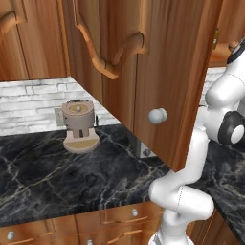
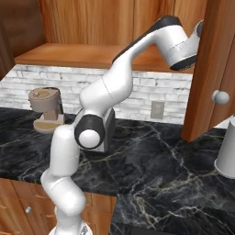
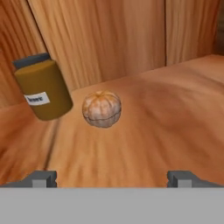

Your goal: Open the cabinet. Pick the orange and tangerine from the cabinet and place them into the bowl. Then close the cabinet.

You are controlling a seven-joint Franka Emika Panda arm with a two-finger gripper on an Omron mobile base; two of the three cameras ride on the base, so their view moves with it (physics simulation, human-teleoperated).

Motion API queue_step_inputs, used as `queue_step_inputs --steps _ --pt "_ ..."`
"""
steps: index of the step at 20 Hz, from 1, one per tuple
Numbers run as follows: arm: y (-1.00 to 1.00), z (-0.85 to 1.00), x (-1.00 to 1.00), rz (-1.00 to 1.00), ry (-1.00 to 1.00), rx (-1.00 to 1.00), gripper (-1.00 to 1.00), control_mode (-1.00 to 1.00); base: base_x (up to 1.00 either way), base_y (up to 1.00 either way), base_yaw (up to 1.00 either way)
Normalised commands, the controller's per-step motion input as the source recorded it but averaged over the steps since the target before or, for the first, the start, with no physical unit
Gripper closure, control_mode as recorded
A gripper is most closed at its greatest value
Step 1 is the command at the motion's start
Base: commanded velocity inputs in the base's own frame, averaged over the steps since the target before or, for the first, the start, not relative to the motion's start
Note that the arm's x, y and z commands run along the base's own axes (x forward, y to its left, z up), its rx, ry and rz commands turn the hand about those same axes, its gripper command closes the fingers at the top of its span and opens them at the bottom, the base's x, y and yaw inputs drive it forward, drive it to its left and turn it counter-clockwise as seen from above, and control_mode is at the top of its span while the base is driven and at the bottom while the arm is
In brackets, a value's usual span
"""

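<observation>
Cabinet [image 1: 158,72] door stands swung open, knob [image 1: 157,115] facing out over the worktop [image 1: 57,167]. My arm reaches up past the door edge into the cabinet.

Hand view: I am looking along the wooden shelf [image 3: 166,113]. One round fruit [image 3: 102,109] sits on it, ahead and a little left of centre, pale orange with faint segment lines. Whether it is the orange or the tangerine I cannot tell. Just beside it, to its left, a mustard-brown jar [image 3: 43,89] with a dark lid and a white label; a narrow gap seems to part them, though I cannot be sure.

My gripper [image 3: 111,178] has its fingers spread wide apart, nothing between them, well short of the fruit.

Handling, as I judge it:
- Light, firm but slightly yielding; the skin should give some friction.
- Round, so it will roll if nudged off-centre or touched by one finger first.
- Take it across its widest part, fingers on opposite sides and level with its middle.
- The left finger must slip between fruit and jar without knocking the jar.
- Moderate squeeze only; too hard will bruise it or pop it out.
</observation>
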Motion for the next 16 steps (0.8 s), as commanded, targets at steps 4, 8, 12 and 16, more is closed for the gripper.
queue_step_inputs --steps 4,8,12,16 --pt "0.19 -0.53 0.5 0.0 -0.03 -0.06 -1.0 -1.0 0.0 0.0 0.0" --pt "0.01 -0.02 0.48 0.0 0.0 0.0 -1.0 -1.0 0.0 0.0 0.0" --pt "0.0 0.0 0.62 0.0 0.0 0.0 -1.0 -1.0 0.0 0.0 0.0" --pt "0.0 -0.08 0.66 0.0 0.01 0.0 -1.0 -1.0 0.0 0.0 0.0"
